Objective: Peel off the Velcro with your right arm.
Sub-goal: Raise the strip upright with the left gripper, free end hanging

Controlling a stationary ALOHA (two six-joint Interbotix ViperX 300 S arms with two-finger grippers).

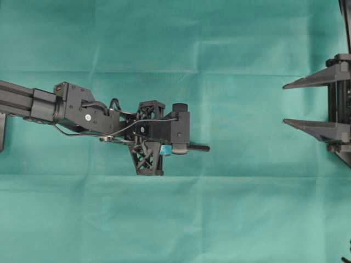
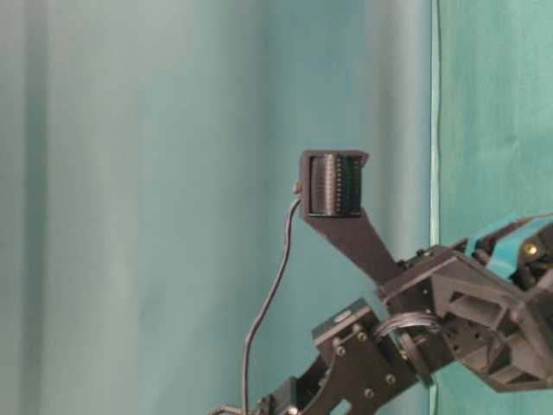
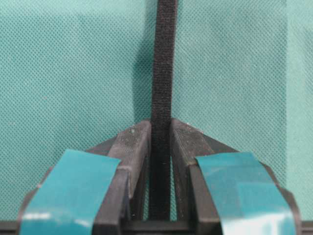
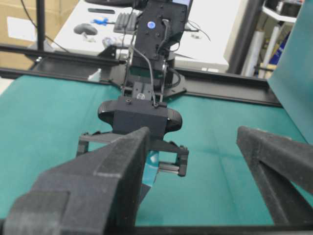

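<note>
The Velcro (image 3: 164, 68) is a narrow black strap running straight up from between my left gripper's teal-patched fingers (image 3: 230, 181), whose tips press on both its sides. From overhead, the left gripper (image 1: 181, 147) hovers over the middle of the cloth, and the Velcro (image 1: 201, 147) sticks out of it to the right. My right gripper (image 1: 284, 104) waits at the far right, open wide with nothing between its dark wedge fingers (image 1: 310, 81) and well apart from the strap. In the right wrist view the right gripper (image 4: 191, 134) faces the left arm's wrist (image 4: 142, 115).
Teal cloth (image 1: 175, 219) covers the table, with a teal curtain (image 2: 130, 207) behind. A thin cable (image 1: 131, 127) loops along the left arm. Beyond the table stand a black frame rail (image 4: 225, 88) and a desk with clutter (image 4: 93, 27).
</note>
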